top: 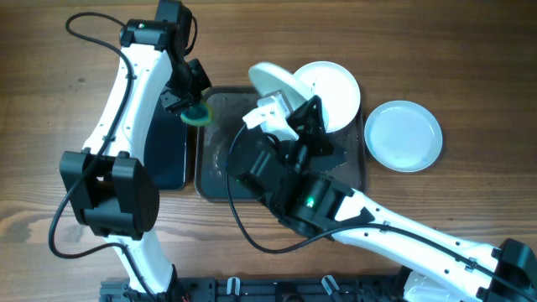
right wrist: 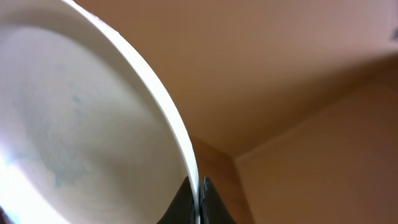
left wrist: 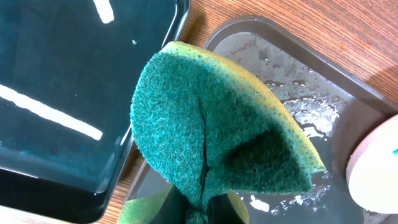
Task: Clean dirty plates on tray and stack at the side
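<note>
My right gripper (right wrist: 198,202) is shut on the rim of a white plate (top: 277,84) and holds it tilted on edge above the large dark grey tray (top: 220,180). Faint blue-green smears show on its face (right wrist: 68,137) in the right wrist view. A second plate (top: 331,92) lies on the tray's far right corner. A third plate (top: 404,134) lies on the wooden table right of the tray. My left gripper (left wrist: 205,205) is shut on a folded green and yellow sponge (left wrist: 217,137), held over the tray's far left corner (left wrist: 292,81), which is wet.
The smaller black tray (top: 168,143) with water sits left of the large tray, under my left arm; it also shows in the left wrist view (left wrist: 56,93). The right arm (top: 377,222) crosses the tray's near right part.
</note>
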`<action>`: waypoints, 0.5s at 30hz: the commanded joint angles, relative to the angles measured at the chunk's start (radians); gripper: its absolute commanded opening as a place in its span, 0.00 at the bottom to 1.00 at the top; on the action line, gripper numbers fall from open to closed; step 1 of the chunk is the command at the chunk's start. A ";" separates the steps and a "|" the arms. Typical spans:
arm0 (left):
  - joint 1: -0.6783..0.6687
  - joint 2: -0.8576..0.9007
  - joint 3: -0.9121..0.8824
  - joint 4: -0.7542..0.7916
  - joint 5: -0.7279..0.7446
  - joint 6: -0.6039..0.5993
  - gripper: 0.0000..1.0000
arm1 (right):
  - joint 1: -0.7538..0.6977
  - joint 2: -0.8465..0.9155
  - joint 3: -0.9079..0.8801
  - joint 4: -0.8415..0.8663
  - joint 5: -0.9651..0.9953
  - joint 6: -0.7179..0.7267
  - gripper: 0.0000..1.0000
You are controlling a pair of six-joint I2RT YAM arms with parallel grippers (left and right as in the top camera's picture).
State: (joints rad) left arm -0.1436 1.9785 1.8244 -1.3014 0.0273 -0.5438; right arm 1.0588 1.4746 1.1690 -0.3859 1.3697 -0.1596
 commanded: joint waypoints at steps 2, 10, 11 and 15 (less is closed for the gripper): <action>0.004 -0.003 0.012 0.003 0.005 0.013 0.04 | -0.084 -0.020 0.016 -0.186 -0.559 0.399 0.04; 0.004 -0.003 0.012 0.003 -0.003 0.016 0.04 | -0.543 -0.130 0.032 -0.290 -1.440 0.643 0.04; 0.003 -0.003 0.012 0.003 -0.010 0.016 0.04 | -0.607 -0.149 0.032 -0.300 -1.490 0.657 0.04; 0.003 -0.003 0.012 0.003 -0.011 0.016 0.04 | -0.960 -0.238 0.032 -0.415 -1.527 0.686 0.04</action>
State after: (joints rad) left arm -0.1436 1.9785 1.8244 -1.3014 0.0265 -0.5430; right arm 0.2829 1.2953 1.1744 -0.7456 -0.0418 0.4808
